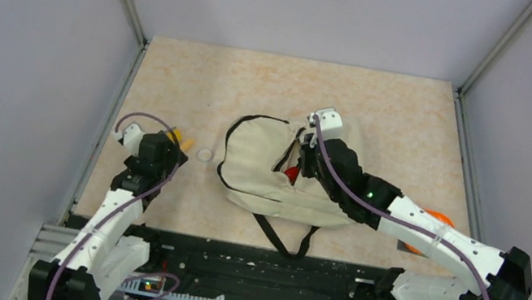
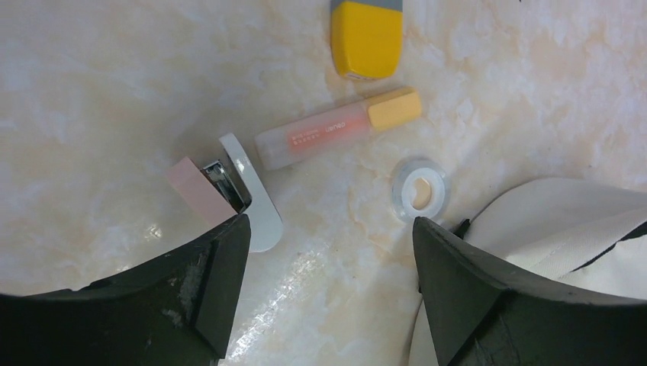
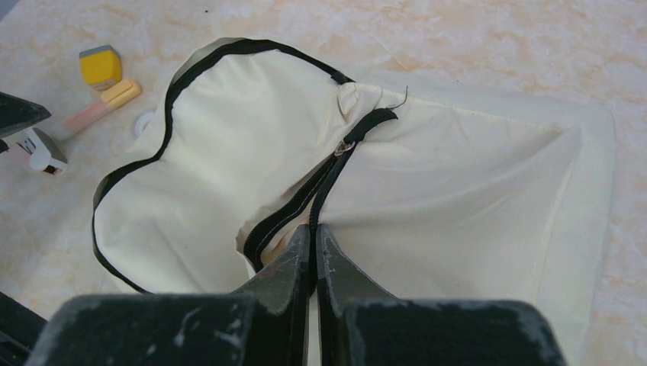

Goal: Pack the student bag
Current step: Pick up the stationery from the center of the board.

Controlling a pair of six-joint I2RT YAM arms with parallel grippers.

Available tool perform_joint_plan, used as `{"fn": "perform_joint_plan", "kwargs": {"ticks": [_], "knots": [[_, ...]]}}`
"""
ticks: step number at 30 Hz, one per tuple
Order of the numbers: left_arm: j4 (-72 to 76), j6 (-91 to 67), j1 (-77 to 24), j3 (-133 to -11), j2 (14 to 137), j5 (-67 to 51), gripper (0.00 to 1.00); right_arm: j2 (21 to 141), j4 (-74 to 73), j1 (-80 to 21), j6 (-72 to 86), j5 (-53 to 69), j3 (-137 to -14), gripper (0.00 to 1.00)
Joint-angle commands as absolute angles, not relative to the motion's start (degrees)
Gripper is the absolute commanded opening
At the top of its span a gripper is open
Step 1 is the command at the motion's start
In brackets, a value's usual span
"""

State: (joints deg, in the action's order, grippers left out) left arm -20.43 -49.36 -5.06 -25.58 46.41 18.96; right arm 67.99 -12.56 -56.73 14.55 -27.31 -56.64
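The student bag (image 1: 260, 167) lay centred on the table (image 1: 393, 115), its zipper edge pinched by the clenched right gripper (image 3: 314, 238), whose hold might slip and shut the mouth while the left gripper (image 2: 329, 232) hung spread, empty, over a pink tube (image 2: 320, 134).

Left wrist cam chops the yellow block (image 2: 367, 38) off at the top edge. From above, the right arm (image 1: 429, 237) hides most of some orange thing (image 1: 441, 218). The red thing (image 1: 290, 174) inside the student bag (image 1: 257, 161) barely peeks out, no clue what it is.

The student bag (image 1: 260, 167) — cream fabric edged in black — lies flat on the table (image 1: 385, 113), zip partly open, strap trailing nearward.
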Motion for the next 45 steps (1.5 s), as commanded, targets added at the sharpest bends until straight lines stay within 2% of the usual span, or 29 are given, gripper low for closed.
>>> {"fn": "perform_joint_plan", "kwargs": {"ticks": [1, 7, 12, 21, 31, 35, 45], "knots": [[-21.69, -51.64, -3.62, -24.54, 44.65, 22.77, 0.83, 65.51, -8.17, -56.62, 14.60, -28.29, -57.20, 0.00], [-19.10, -49.40, 4.04, -23.38, 48.05, 14.92, 0.86, 65.73, -8.04, -56.60, 14.18, -28.55, -57.16, 0.00], [-18.04, -48.87, 5.34, -23.87, 50.44, 13.60, 0.85, 66.16, -8.86, -56.60, 13.78, -29.17, -57.42, 0.00], [-14.28, -45.53, 6.02, -25.84, 58.01, 10.45, 0.71, 66.65, -8.70, -56.62, 13.39, -29.27, -57.64, 0.00], [-16.55, -39.36, 6.07, -33.04, 66.66, 12.29, 0.66, 66.84, -8.68, -56.61, 13.71, -29.27, -57.44, 0.00], [-16.80, -38.32, 6.06, -32.54, 67.51, 13.66, 0.55, 66.91, -8.43, -56.60, 13.95, -28.97, -57.16, 0.00], [-18.03, -37.56, 6.06, -34.00, 70.27, 11.50, 0.59, 66.64, -8.31, -56.62, 14.05, -28.88, -56.88, 0.00]]}}
